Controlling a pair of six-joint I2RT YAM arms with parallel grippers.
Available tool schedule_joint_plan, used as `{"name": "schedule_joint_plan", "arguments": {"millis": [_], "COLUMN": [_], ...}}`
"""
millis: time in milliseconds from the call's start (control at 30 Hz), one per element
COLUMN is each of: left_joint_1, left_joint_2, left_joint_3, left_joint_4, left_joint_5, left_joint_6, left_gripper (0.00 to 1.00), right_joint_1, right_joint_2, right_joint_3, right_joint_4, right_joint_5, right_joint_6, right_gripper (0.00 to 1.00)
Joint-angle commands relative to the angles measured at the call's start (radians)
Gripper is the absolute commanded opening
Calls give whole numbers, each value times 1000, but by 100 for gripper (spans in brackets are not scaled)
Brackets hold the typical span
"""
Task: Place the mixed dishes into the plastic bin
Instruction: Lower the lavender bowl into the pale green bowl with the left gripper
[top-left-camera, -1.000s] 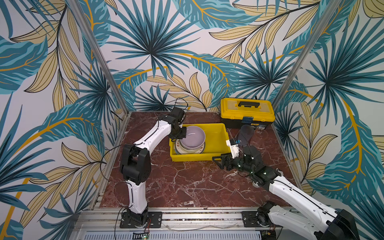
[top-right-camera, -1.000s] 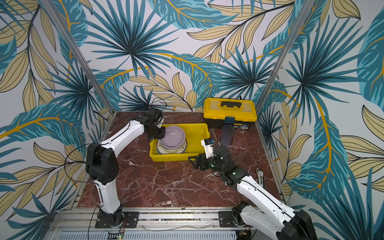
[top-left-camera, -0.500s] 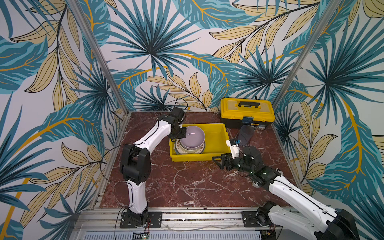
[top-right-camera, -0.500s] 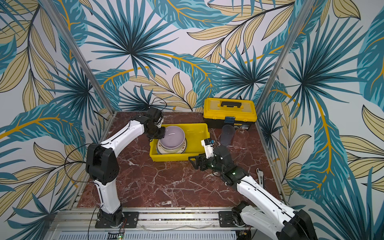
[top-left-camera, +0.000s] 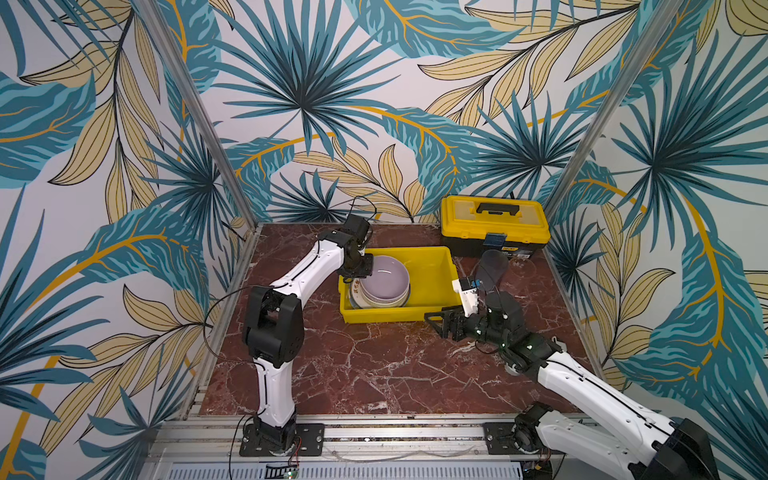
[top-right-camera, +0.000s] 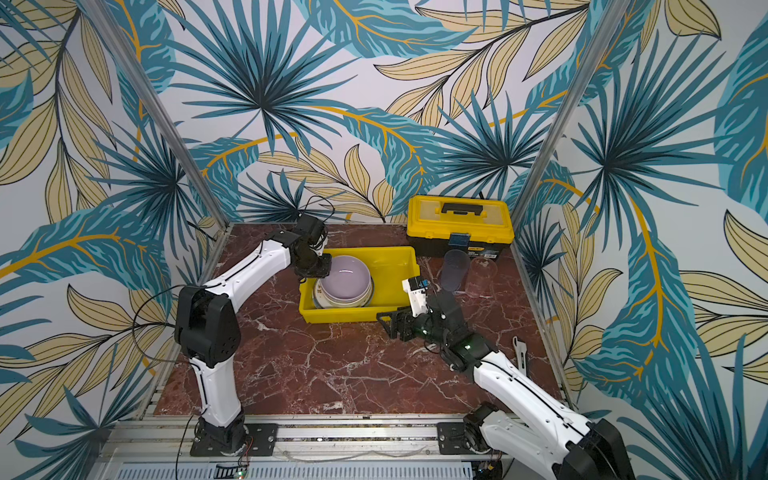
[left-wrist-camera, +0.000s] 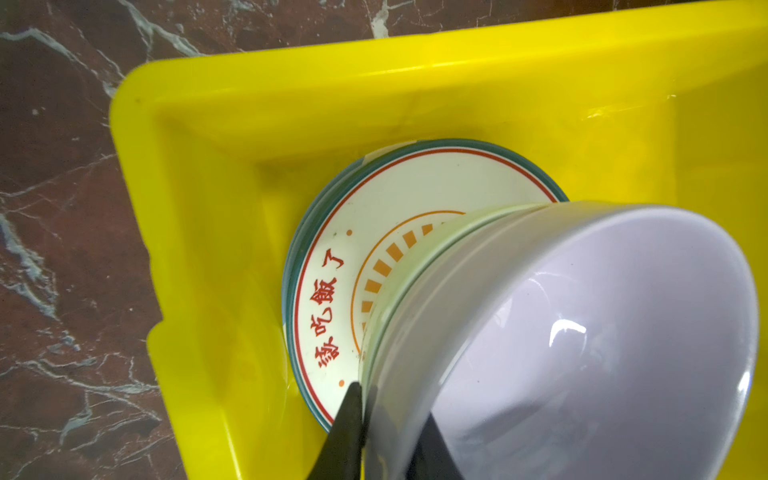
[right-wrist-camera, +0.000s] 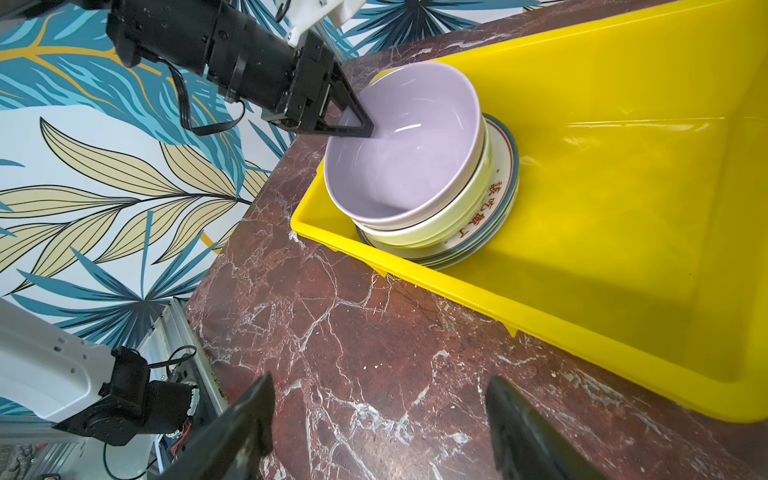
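Reading along the rim of the white plate (left-wrist-camera: 374, 199), red characters spell 該吃飯了 inside a thin red line, with a ring of orange dashes further in. The small label on the front of the yellow toolbox (top-left-camera: 494, 224) is too small to make out. That plate lies on teal-edged plates at the 9 o'clock end of the yellow bin (top-left-camera: 432, 270) in both top views. A pale green bowl (right-wrist-camera: 457, 208) sits on it, and the lilac bowl (left-wrist-camera: 602, 332) is nested in that, slightly tilted. The left jaws straddle the lilac bowl's rim at its 10 o'clock side, with the outer finger (left-wrist-camera: 349, 424) against the outside wall and the inner finger (right-wrist-camera: 353, 120) inside the bowl. Whether they pinch the wall or merely bracket it cannot be told. The right jaws stand wide apart with nothing between them, high over the bare tabletop (top-left-camera: 374, 365), just beside the bin's 5 o'clock corner. A bluish tumbler (top-right-camera: 455, 270) and a clear tumbler (top-right-camera: 481, 274) stand on the tabletop at the bin's 3 o'clock, outside it. The toolbox is at 1 o'clock.
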Motion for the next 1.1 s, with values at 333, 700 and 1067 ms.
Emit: {"name": "schedule_joint_plan", "arguments": {"millis": [333, 700, 1067], "left_joint_1": [-5, -5, -5], "left_joint_2": [-29, -68, -72], "left_joint_3": [30, -2, -8], "left_joint_4": [9, 6, 3], "left_joint_5": [-3, -31, -42], "left_joint_6": [20, 27, 33], "left_gripper": [23, 18, 14], "right_joint_1": [4, 4, 5], "right_joint_2": [-1, -1, -1], "right_joint_3": [-25, -26, -26], "right_joint_4": [28, 33, 34], "right_joint_5": [10, 8, 7], "right_joint_6": [8, 13, 16], "right_gripper": [81, 81, 81]}}
